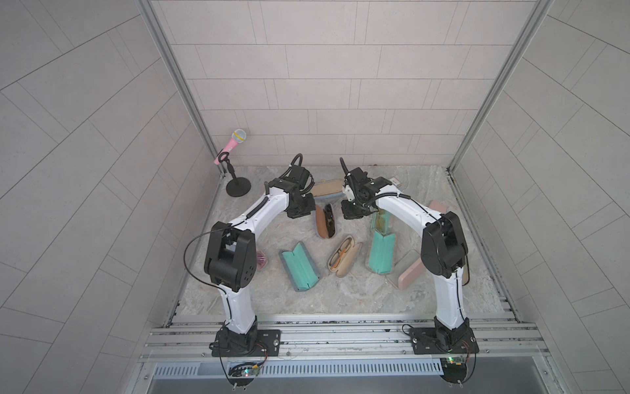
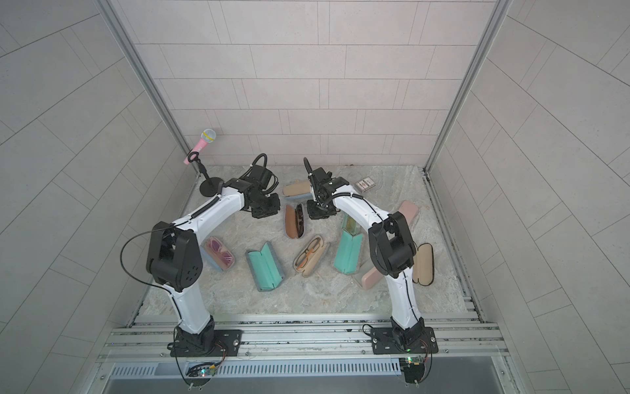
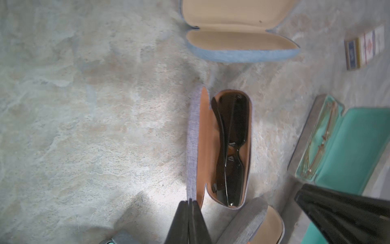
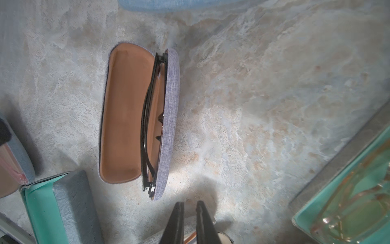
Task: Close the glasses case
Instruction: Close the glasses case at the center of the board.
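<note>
case (image 3: 202, 137) with sunglasses (image 3: 232, 118) lies open toward the desk's back edge; closing is all left. left gripper (image 3: 188, 201) pressed together beside its lid, right gripper (image 4: 190, 203) narrowly apart, empty.

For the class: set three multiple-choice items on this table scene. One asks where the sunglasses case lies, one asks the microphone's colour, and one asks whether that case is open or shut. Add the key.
1. Where does the sunglasses case lie?
A between the ends of the left arm and right arm
B at the near edge
C against the right wall

2. What colour is the microphone?
A blue
B pink
C green

3. What state is the sunglasses case in?
A shut
B open and empty
C open, with dark sunglasses inside

Key:
1 A: both top views show it between the arm ends.
2 B: its handle is pink.
3 C: the left wrist view shows the lid apart from the base, with the sunglasses lying inside.
</note>
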